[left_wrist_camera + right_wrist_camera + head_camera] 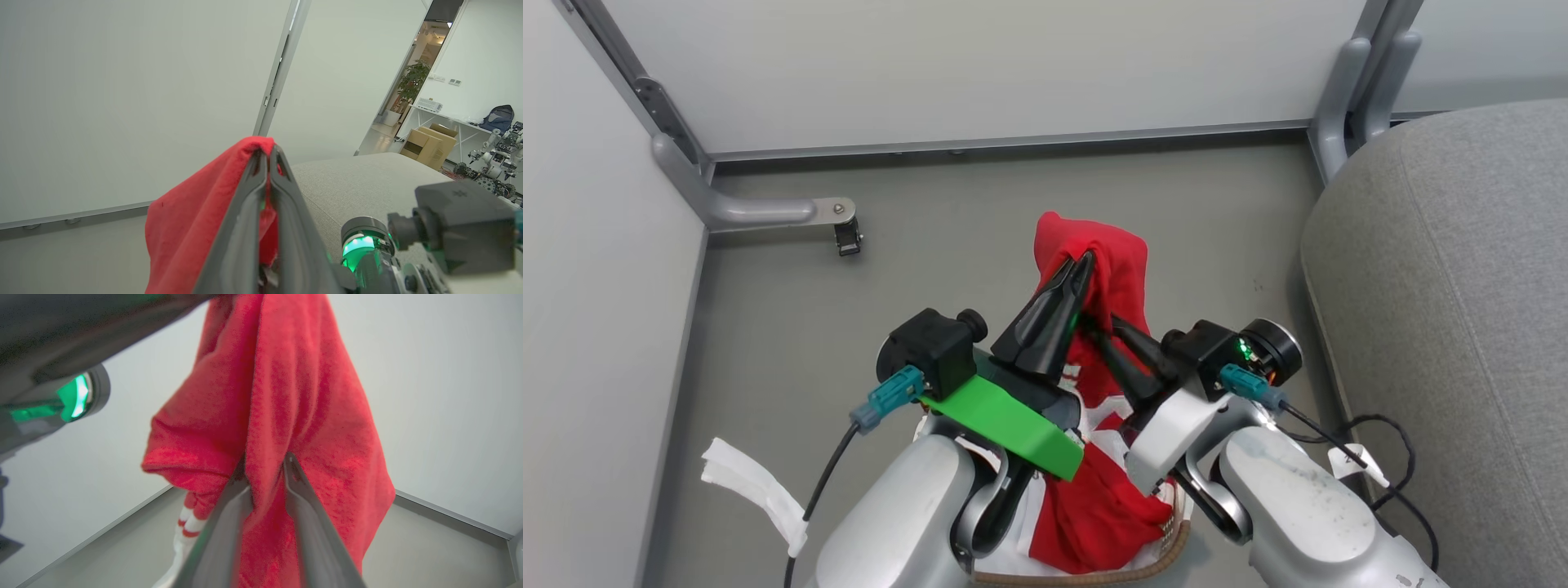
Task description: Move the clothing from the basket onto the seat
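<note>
clothing (1094, 506) partly in basket (1168, 545), partly raised

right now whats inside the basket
Red and white clothing heaped in the basket, with a part held up above it by the left gripper and right gripper. The basket's bottom is hidden under fabric and the arms.

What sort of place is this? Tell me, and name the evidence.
Probably a robotics lab in an office: pale partition panels on metal feet, a grey sofa seat, and beyond them cardboard boxes and another robot by a white table.
</note>
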You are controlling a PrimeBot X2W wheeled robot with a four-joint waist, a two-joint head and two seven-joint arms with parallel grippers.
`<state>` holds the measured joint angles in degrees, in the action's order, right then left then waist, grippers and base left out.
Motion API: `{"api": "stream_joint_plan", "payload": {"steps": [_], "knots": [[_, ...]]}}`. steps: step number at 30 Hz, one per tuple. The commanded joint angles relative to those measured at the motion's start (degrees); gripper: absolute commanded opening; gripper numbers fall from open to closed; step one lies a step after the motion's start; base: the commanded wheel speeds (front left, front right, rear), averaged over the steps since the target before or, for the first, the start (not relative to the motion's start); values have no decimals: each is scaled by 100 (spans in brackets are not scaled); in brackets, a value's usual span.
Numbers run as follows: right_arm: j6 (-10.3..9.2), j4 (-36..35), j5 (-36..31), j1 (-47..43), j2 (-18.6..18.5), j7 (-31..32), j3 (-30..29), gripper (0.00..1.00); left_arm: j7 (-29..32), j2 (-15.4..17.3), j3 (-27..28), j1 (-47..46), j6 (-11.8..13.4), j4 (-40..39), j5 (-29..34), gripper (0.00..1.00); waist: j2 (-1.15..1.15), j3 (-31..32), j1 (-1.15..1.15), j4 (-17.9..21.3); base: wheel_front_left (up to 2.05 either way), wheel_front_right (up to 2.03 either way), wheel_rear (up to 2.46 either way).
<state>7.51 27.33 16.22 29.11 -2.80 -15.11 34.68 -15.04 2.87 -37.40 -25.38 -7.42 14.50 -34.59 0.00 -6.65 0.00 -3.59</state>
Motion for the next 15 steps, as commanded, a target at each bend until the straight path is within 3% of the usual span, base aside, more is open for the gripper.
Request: {"api": "stream_joint_plan", "payload": {"steps": [1,9,10,11,12,13,15], "knots": [[-4,16,50,69,-26,-8,-77,0,-21,7,5,-83,-7,-49,3,0,0,-15,0,-19,0,0,0],[-4,-163,4,-148,-28,-8,-631,0,-21,8,186,52,-7,-66,51,0,0,-90,0,139,0,0,0],[-4,-188,-22,-186,-28,-8,-704,0,-20,9,206,75,-7,-70,54,11,0,-101,0,174,0,0,0],[-4,-239,-33,-220,-28,-8,-798,0,-20,7,233,102,-7,-81,87,40,0,-115,0,233,0,0,0],[-4,-282,-44,-239,-27,-8,-865,0,-21,6,256,123,-7,-90,104,81,0,-127,0,285,0,0,0],[-4,-343,-55,-266,-27,-8,-944,0,-21,9,270,154,-7,-83,129,100,0,-142,0,367,0,0,0],[-5,-449,-60,-310,-27,-8,-1059,0,-19,14,299,161,-7,-30,223,100,0,-184,0,543,0,0,0]]}}
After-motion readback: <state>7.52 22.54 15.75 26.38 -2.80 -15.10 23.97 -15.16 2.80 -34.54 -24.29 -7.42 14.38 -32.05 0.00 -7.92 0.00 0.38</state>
